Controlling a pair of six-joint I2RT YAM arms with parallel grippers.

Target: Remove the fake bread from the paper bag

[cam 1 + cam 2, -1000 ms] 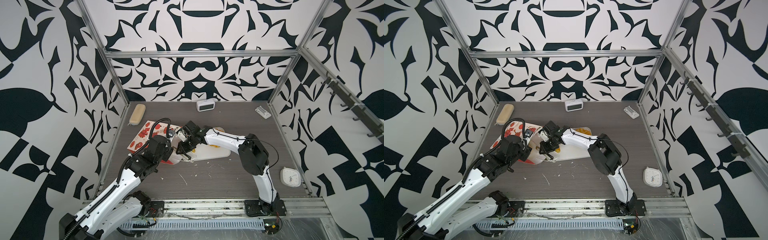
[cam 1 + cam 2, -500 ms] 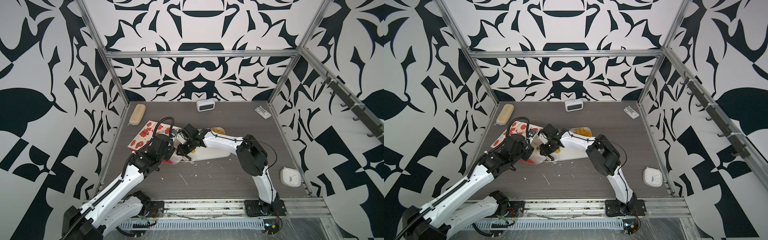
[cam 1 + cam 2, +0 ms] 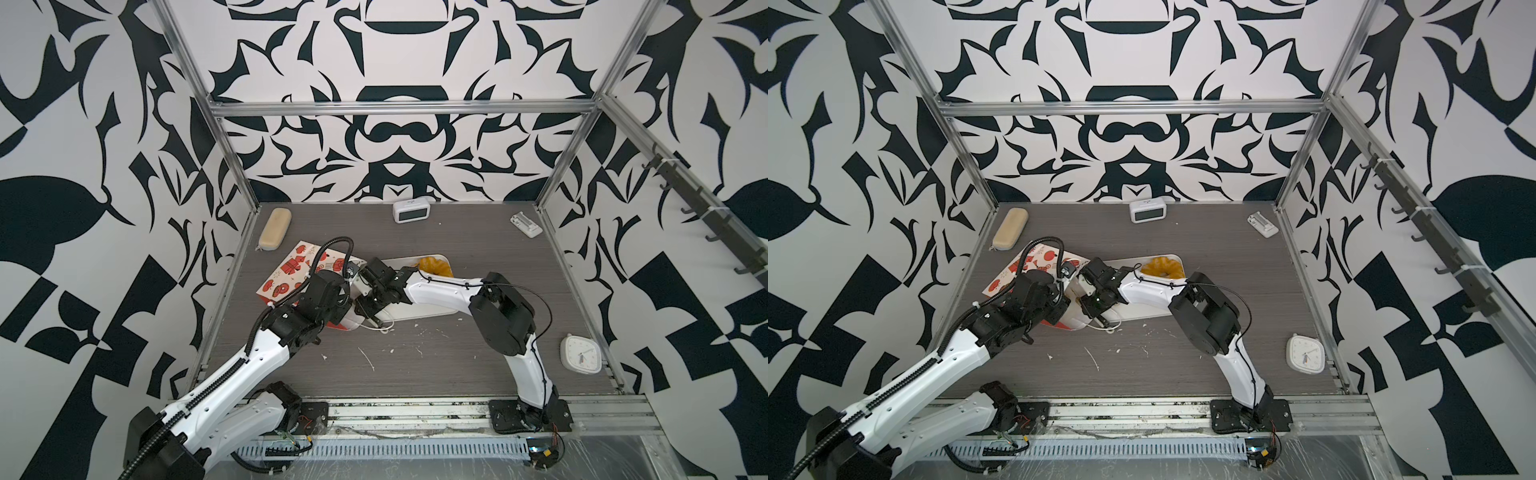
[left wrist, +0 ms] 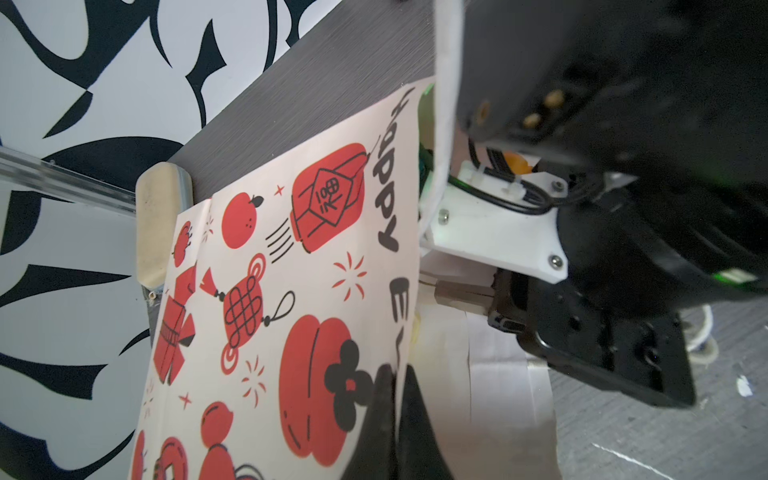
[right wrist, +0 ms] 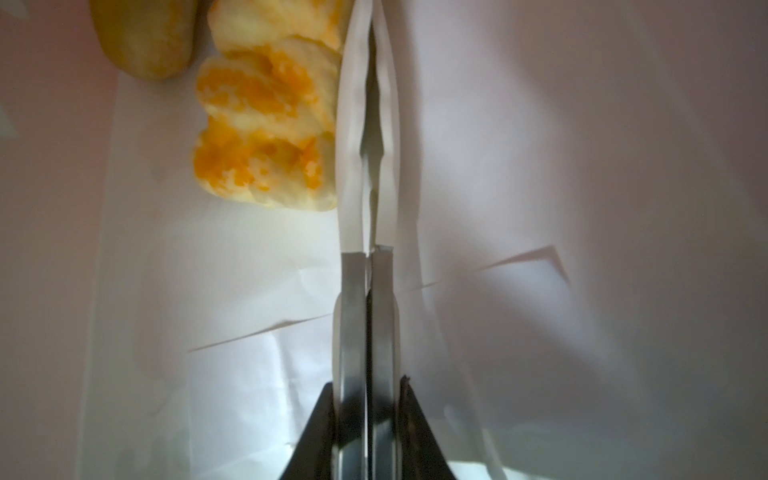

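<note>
At the left, the paper bag (image 3: 291, 270) is kept pinched at its rim by the left gripper (image 4: 397, 374). The right gripper (image 5: 370, 41) — closed on a pair of tongs — has been pushed deeper inside, just beside the fake bread (image 5: 266, 133), so it can be grabbed next.

Grey wood-grain table (image 3: 457, 232), scattered objects.

Far left corner: a tan oblong case (image 3: 274, 229). Far edge, middle: a small white digital clock (image 3: 411, 211). Far right corner: a small white device (image 3: 526, 224), too small to identify. Near right: a white square clock (image 3: 580, 354), lying flat. Centre: a flat white tray (image 3: 415, 313). Just left of it, the red-and-white paper bag (image 3: 291, 270) on its side. White scraps (image 3: 368, 357) litter the near middle.
</note>
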